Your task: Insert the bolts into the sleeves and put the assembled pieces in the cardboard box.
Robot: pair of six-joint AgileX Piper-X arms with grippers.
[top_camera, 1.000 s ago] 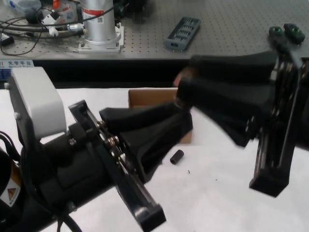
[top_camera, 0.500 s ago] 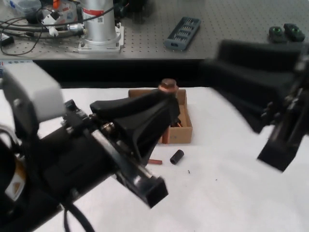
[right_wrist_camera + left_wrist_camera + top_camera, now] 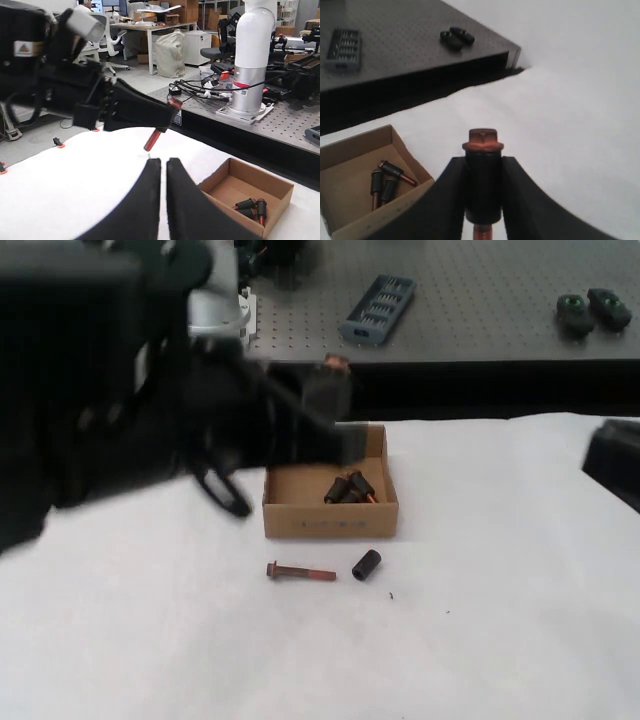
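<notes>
One sleeved bolt (image 3: 482, 182) | pinched in left end effector (image 3: 483, 162) | near cardboard box (image 3: 347, 177)

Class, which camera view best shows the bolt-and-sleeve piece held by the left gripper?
The left wrist view: the assembled piece sits close-up between the left gripper's fingers. The right wrist view shows it farther off, shank protruding; in the high view its head peeks past the arm.

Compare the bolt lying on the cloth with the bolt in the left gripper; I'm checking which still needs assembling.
The bolt on the cloth lies flat; the held bolt is raised in the left gripper. The bolt on the cloth is bare, a loose sleeve beside it; the held bolt wears a black sleeve. Both are coppery.
</notes>
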